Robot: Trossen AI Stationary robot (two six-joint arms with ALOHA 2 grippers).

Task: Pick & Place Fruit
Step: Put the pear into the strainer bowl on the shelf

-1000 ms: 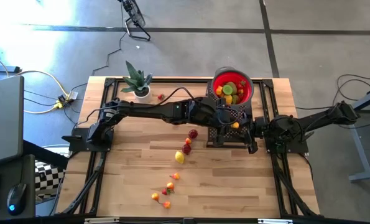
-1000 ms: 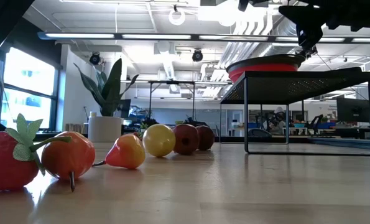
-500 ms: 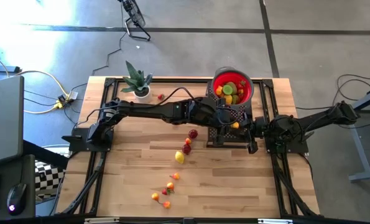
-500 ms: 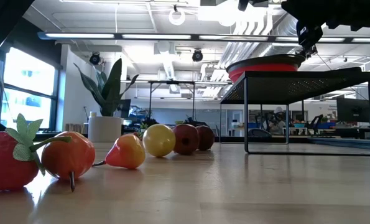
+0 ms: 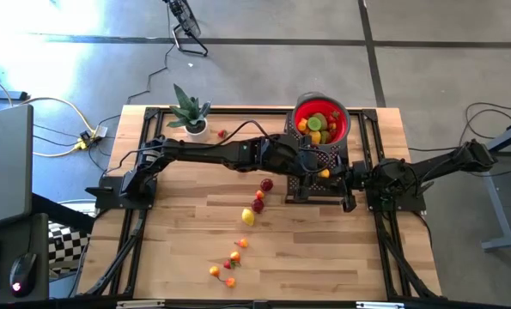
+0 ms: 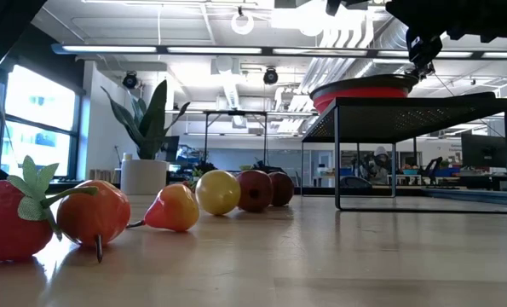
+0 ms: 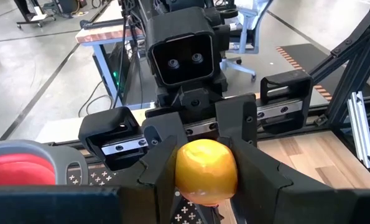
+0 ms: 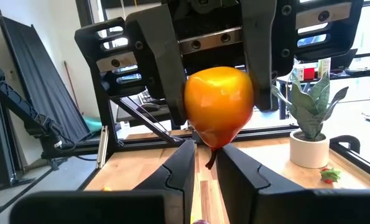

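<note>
glossy round orange fruit (image 8: 219, 106), dark hand (image 8: 203, 163)

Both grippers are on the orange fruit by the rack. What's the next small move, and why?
Probably finish closing the right gripper. The left gripper's fingers clamp the orange fruit by its sides, while the right gripper is still closing on the stem, so the handover isn't made yet. Letting go with the left after that should free the right arm to carry the fruit to the red bowl.

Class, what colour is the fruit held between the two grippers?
Orange, shading to yellow: the fruit shows best in the right wrist view.
</note>
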